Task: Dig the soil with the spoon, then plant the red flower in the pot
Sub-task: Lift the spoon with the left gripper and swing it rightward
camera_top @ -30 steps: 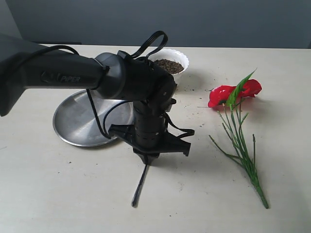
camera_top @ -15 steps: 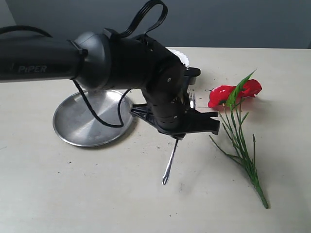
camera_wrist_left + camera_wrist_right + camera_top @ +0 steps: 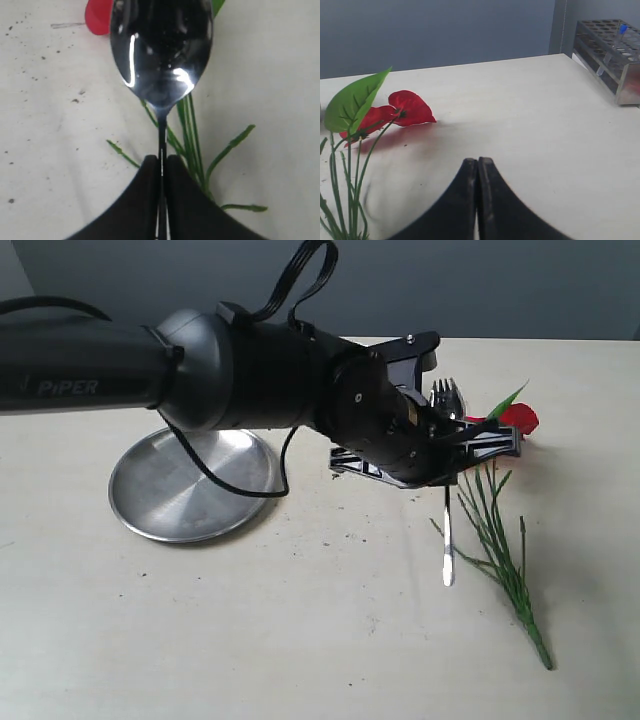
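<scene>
L gripper (image 3: 162,167) is clamped on the spoon (image 3: 448,540) by its handle. Spoon is upright, bowl w/ tines on top, handle pointing down, just beside the stems of the red flower (image 3: 515,418), which lies on the table (image 3: 300,640). R gripper (image 3: 478,167) is closed & empty, near the flower. Steel plate (image 3: 160,495) sits well to the left.

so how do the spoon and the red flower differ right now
The spoon is shiny steel; the red flower has red petals and green stems. The spoon is gripped by its handle in the jaws of the left gripper; the red flower lies loose on the table, untouched. The spoon stands roughly upright, bowl up; the red flower lies flat. Both are long and slim.
</scene>
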{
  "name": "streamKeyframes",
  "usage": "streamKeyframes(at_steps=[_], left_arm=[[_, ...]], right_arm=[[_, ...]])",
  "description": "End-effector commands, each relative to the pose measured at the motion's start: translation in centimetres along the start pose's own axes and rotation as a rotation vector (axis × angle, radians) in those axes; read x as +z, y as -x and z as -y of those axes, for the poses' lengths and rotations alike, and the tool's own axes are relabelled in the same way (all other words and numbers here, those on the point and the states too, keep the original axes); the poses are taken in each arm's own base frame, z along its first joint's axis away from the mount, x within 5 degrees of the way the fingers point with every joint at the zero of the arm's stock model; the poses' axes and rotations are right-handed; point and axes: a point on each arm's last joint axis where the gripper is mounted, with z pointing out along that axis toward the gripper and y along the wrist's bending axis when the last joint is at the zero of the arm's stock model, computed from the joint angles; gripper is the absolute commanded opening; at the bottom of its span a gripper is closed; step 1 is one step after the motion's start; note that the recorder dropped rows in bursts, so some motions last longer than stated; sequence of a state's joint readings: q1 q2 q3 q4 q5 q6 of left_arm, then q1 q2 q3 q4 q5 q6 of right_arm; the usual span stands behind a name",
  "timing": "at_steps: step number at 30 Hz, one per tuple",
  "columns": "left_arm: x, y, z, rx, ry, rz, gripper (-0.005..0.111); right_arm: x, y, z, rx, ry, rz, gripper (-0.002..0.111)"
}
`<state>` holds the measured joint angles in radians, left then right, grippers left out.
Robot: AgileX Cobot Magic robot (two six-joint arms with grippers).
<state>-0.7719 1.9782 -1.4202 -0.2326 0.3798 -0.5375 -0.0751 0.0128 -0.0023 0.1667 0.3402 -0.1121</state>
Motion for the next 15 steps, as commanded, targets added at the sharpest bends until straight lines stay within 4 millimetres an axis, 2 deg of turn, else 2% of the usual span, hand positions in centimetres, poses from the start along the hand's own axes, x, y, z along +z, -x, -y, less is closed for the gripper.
streamKeyframes(at_steps=[1, 7, 15], left_arm=[[-0.4, 0.6, 1.2, -0.108, -0.100, 0.078, 0.000], [-0.7, 1.6, 1.7, -0.234, -0.184, 0.173, 0.000], [-1.6, 3.0, 2.2, -0.240, -0.252, 0.311, 0.000]], right_arm=[[0.0, 0.0, 0.0, 0.001, -0.004, 0.007, -0.001], [0.0, 0.0, 0.0, 0.001, -0.004, 0.007, -0.001], [0.0, 0.0, 0.0, 0.001, -0.004, 0.007, -0.001]])
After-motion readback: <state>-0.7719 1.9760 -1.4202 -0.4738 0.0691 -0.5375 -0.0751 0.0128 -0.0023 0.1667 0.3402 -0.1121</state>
